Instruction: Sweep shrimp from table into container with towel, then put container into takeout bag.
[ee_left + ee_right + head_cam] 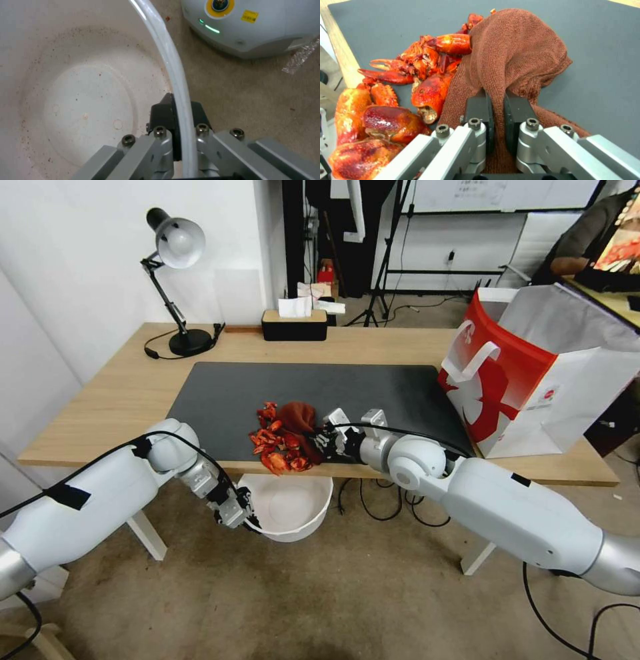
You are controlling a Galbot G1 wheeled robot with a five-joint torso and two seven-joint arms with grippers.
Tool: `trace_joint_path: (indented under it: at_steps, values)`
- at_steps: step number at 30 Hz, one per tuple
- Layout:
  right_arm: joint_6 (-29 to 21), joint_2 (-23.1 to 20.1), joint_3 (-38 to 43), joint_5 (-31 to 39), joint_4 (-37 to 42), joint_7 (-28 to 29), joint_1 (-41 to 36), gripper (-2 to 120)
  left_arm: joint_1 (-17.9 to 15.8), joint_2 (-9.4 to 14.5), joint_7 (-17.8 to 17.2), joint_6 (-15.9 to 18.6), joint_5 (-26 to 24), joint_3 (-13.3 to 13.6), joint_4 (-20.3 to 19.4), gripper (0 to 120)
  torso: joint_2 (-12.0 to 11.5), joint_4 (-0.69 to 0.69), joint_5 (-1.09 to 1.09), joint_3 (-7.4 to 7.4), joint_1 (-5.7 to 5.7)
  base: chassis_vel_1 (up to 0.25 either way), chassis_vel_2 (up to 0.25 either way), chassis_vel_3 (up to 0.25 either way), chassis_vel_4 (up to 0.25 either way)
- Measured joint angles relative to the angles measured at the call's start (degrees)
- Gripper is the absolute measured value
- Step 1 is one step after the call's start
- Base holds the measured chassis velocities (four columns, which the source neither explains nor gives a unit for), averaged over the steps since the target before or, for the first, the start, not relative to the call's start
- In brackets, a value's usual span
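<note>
The shrimp (277,441) lie in a red-orange heap at the front edge of the dark mat on the table (120,387), and look glossy up close (420,75). The rust-brown towel (300,419) is pressed against the heap's right side. My right gripper (328,441) is shut on the towel (510,55), pinching a fold between its pads. The white container (293,507) hangs below the table edge, under the heap. My left gripper (241,513) is shut on the container's rim (173,72), one finger inside and one outside. The red and white takeout bag (527,373) stands open at the table's right end.
A black desk lamp (175,280) and a black tissue box (294,323) stand at the table's back. Cables (373,503) hang under the table near a white leg (148,533). The robot's base (250,22) sits on the floor beside the container.
</note>
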Motion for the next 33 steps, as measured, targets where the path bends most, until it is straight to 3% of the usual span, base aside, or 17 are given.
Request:
trace_joint_path:
  at_steps: [33]
  values:
    - [-0.1,0.2,0.5,0.7,3.1,1.8,-2.0,5,-0.4,0.0,-0.1,-0.3,-0.1,0.1,1.3,0,0.0,0.0,0.0,0.0,0.0,0.0,0.0,0.0,0.0]
